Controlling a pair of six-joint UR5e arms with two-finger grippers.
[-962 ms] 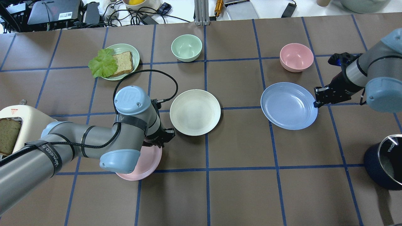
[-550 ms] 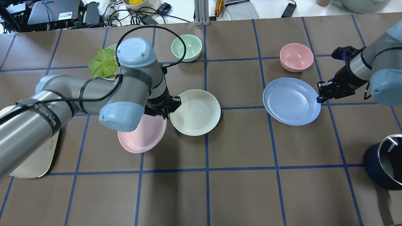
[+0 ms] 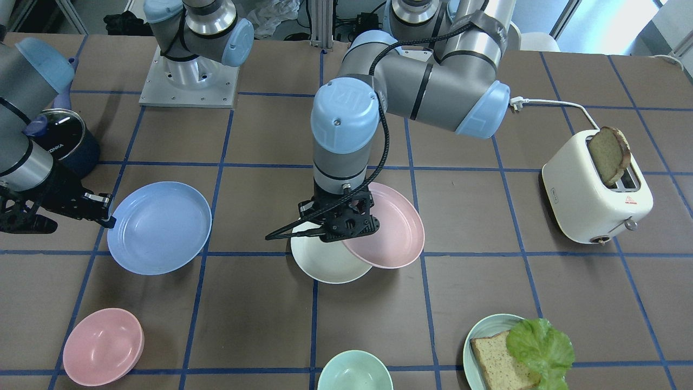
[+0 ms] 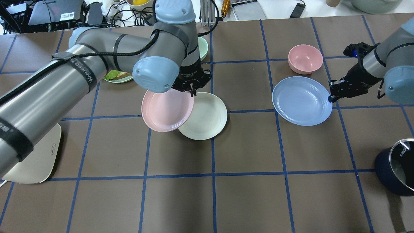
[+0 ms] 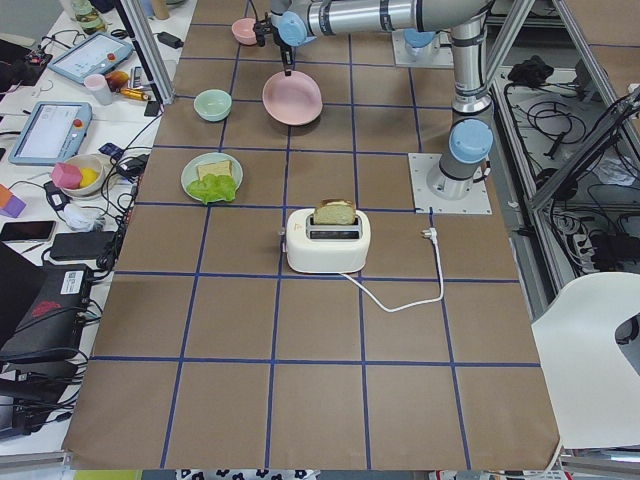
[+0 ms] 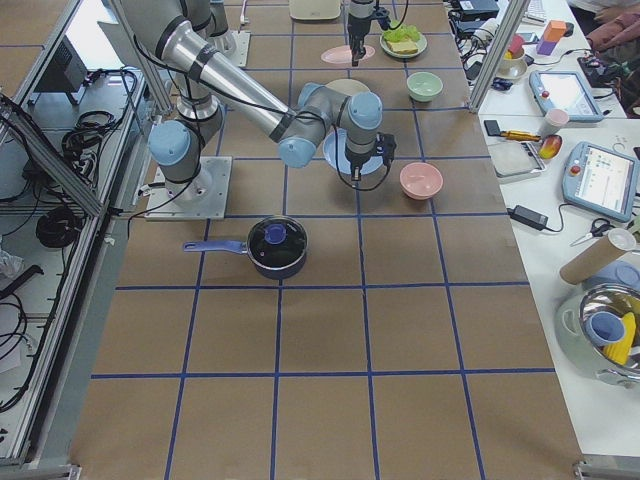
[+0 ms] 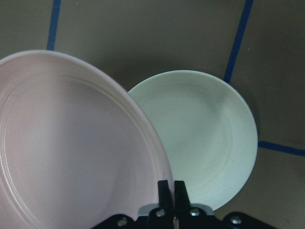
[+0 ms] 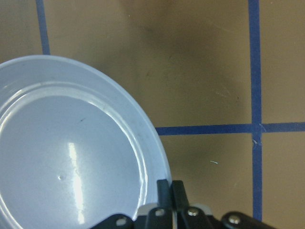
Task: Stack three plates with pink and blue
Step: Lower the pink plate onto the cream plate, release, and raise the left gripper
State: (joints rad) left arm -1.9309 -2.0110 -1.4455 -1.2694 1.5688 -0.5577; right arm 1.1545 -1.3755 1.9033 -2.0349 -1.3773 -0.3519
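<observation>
My left gripper (image 4: pixel 193 91) is shut on the rim of the pale pink plate (image 4: pixel 166 110) and holds it in the air, overlapping the left edge of the cream-white plate (image 4: pixel 207 116), which lies on the table. The left wrist view shows the pink plate (image 7: pixel 66 152) above the cream-white plate (image 7: pixel 205 143). My right gripper (image 4: pixel 330 98) is shut on the right rim of the light blue plate (image 4: pixel 300 101), lifted off the table; the right wrist view shows the blue plate (image 8: pixel 71 152) held at its rim. In the front view the pink plate (image 3: pixel 395 230) partly covers the cream-white plate (image 3: pixel 319 262).
A small pink bowl (image 4: pixel 305 59) stands behind the blue plate. A pale green bowl (image 3: pixel 354 371) and a green plate with bread and lettuce (image 3: pixel 514 352) lie at the far side. A toaster (image 3: pixel 595 189) stands on my left, a dark pot (image 4: pixel 399 166) at front right.
My left arm has lifted the pink plate and carried it away from me and rightward, onto the cream-white plate's edge. My right gripper has raised the blue plate slightly and shifted it.
</observation>
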